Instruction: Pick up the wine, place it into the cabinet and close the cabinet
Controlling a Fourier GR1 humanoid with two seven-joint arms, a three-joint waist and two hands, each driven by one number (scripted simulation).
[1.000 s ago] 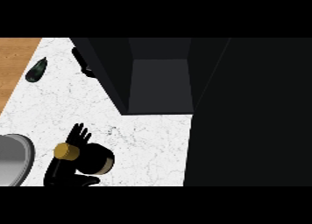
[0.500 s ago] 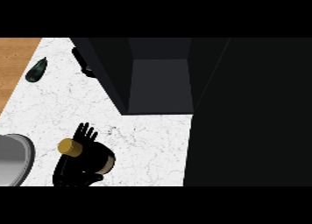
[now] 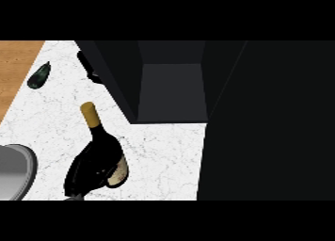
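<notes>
Nearest you, the dark glass wine bottle with the gold foil neck (image 3: 99, 150) sits over the white marble counter (image 3: 163, 155), the left hand (image 3: 83, 175) curled round its body; the right hand is out of view. Beyond it the open black cabinet (image 3: 171, 94) appears to hold nothing, so placing and closing remain.

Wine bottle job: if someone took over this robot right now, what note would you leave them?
Left hand: curled round the lower body of the wine bottle, neck pointing away from the robot.
Right hand: not in view.
Cabinet: open, nothing visible inside, to the right beyond the bottle.
Done: bottle grasped.
Left: carry it into the cabinet, release it, close the cabinet.
</notes>
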